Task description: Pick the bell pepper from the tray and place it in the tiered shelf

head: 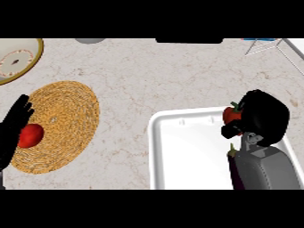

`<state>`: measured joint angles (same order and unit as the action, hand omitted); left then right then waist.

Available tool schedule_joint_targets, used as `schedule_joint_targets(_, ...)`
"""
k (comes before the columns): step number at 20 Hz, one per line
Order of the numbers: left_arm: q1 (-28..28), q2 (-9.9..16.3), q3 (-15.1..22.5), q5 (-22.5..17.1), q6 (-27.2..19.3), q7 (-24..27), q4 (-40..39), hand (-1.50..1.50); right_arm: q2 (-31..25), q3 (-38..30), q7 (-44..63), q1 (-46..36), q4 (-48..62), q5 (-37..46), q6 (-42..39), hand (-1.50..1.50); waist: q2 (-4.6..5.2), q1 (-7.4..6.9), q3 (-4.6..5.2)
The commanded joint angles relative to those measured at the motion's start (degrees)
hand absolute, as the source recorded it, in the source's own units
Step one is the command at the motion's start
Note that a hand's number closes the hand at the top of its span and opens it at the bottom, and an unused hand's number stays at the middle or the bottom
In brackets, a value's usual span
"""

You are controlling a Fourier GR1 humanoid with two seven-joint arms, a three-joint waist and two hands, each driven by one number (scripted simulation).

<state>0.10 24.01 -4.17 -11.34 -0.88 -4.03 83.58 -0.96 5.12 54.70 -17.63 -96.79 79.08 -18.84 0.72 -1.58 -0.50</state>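
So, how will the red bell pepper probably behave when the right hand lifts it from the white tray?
The red bell pepper with green stem looks rounded and glossy, so it may slip or roll if released on the white rectangular tray. It seems stiff, probably keeping its shape. The black right hand covers much of it, so it is likely light.

On your left you see a round woven mat (65,124) on the speckled stone counter (167,75), with a red tomato (32,135) lying on its left part. Beyond it, at the far left, sits a yellow-rimmed bowl (9,60). A dark purple eggplant (233,167) lies near the lower right.
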Motion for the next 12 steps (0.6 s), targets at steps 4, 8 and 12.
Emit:
schedule_joint_targets(4, 0.31, -1.43, 1.79, 0.21, 0.82, -1.62, -0.48, 0.00, 0.34, -15.33, 10.05, -23.62, 12.89, 0.86, 4.27, 1.50, -0.03, -1.17, 0.51)
schedule_joint_targets(8, 0.90, -0.21, -0.58, -0.22, 1.18, -0.93, -1.58, 0.00, 0.60, -19.59, 11.23, -29.64, 9.74, -0.71, 6.37, 1.50, -0.62, 0.15, 0.52)
schedule_joint_targets(12, 0.06, -3.59, 2.00, 2.48, -2.64, -3.15, -0.51, 0.00, 0.94, -20.16, 14.49, -35.77, 7.70, 0.57, 6.91, 1.50, -0.82, 0.97, 0.51)
